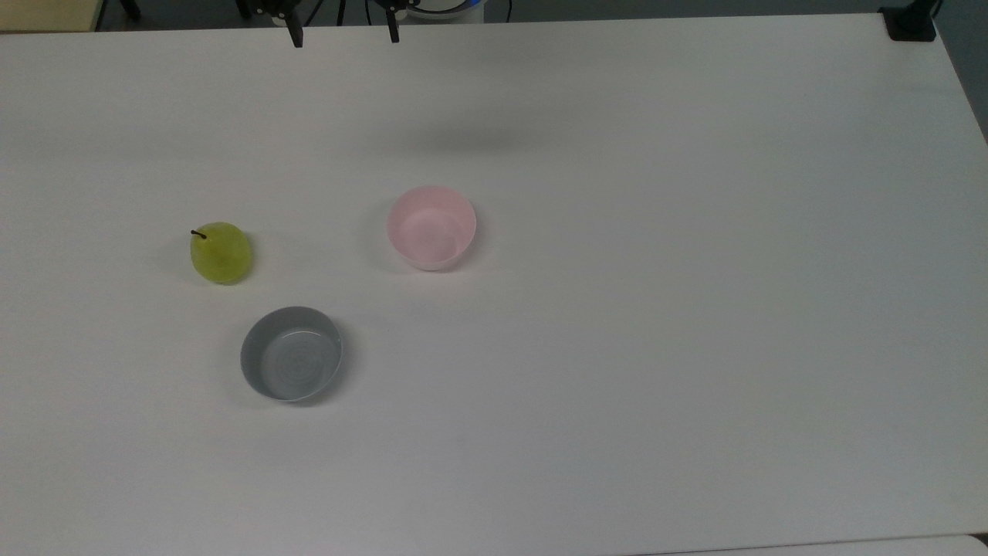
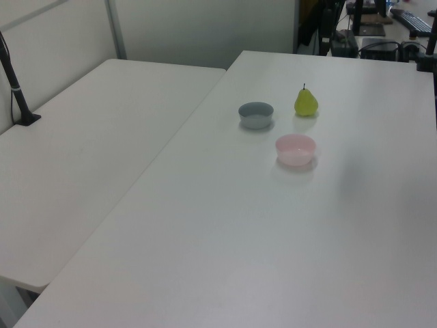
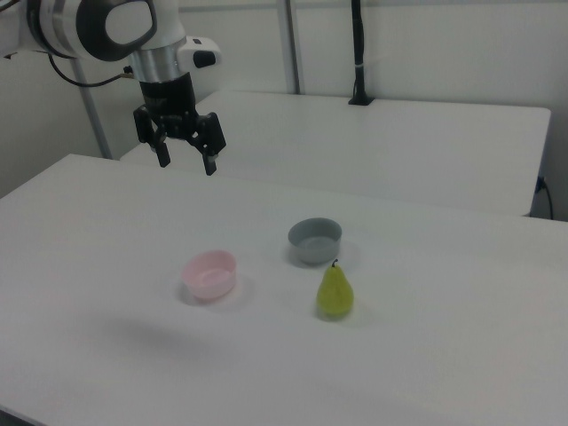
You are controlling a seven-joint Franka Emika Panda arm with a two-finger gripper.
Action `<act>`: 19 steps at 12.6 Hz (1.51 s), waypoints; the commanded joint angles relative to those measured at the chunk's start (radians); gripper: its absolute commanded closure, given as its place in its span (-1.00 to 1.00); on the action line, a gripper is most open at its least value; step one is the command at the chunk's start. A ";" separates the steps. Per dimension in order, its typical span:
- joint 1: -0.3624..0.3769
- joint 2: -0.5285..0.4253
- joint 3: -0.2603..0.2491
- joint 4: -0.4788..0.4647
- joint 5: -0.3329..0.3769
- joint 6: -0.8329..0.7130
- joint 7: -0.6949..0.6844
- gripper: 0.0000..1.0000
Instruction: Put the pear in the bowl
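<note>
One pear [image 3: 335, 292] stands upright, well apart from raised tool [image 3: 186, 163].

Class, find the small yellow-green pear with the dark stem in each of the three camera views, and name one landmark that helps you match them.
Top view: small yellow-green pear at left of centre, upright on the white table.
Left view: pear at upper right, behind the bowls.
Right view: pear right of centre, nearest the camera.
Shared landmark: the round grey bowl, which stands close beside the pear, not touching it.
</note>
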 commanded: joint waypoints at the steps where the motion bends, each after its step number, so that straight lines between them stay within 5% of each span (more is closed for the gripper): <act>1: 0.024 -0.001 -0.020 0.004 0.000 -0.017 -0.009 -1.00; 12: 0.020 -0.001 -0.025 0.007 -0.003 -0.016 -0.027 -1.00; 19: -0.040 0.006 -0.075 0.010 -0.012 -0.004 -0.405 -1.00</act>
